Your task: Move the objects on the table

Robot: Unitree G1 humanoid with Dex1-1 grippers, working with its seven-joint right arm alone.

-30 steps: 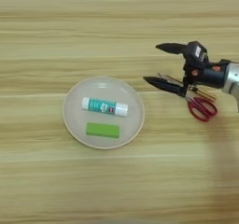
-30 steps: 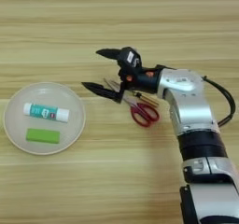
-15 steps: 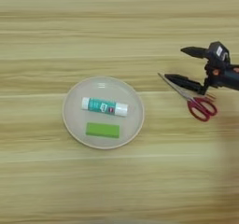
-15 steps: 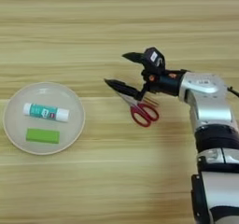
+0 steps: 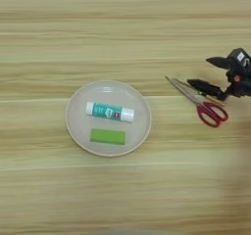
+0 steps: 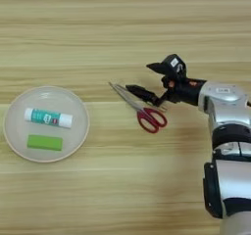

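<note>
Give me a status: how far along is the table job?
Looks done: glue stick and green block lie in the beige plate. In hand: nothing; the right end effector is open, empty, hovering by the red-handled scissors. Left: the scissors lie on the bare table, right of the plate, ungrasped. They look like the likely next pick.

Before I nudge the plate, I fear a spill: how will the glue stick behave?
The glue stick lies on its side in the plate; being round, it will probably roll. The raised rim should likely catch it. The flat green block beside it will more likely slide.
</note>
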